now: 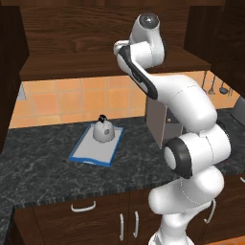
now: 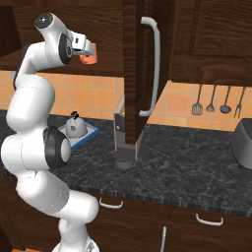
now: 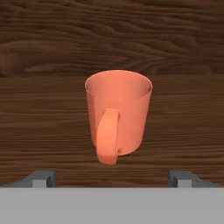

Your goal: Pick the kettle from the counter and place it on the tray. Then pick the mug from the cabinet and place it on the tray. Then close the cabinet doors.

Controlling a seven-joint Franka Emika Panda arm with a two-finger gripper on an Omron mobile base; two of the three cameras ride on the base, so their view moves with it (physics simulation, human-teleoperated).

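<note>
An orange-red mug (image 3: 118, 109) stands upright on the cabinet's wooden shelf (image 3: 43, 131), its handle turned toward the hand. My gripper (image 3: 113, 178) is open, its fingertips (image 3: 41, 178) spread wider than the mug and just short of it, touching nothing. From the right base view the gripper (image 2: 87, 50) is up at the cabinet beside the mug (image 2: 90, 59). The silver-grey kettle (image 1: 102, 129) sits on the blue-rimmed tray (image 1: 86, 154) on the dark counter (image 1: 43, 162). One cabinet door (image 2: 132, 74) stands open with its bar handle (image 2: 155, 64) facing out.
A grey-brown coffee machine (image 2: 123, 140) stands on the counter behind the open door. Kitchen utensils (image 2: 211, 101) hang on the tiled wall at the right, and a dark appliance (image 2: 242, 142) sits at the far right edge. My arm (image 1: 186, 110) rises in front of the coffee machine.
</note>
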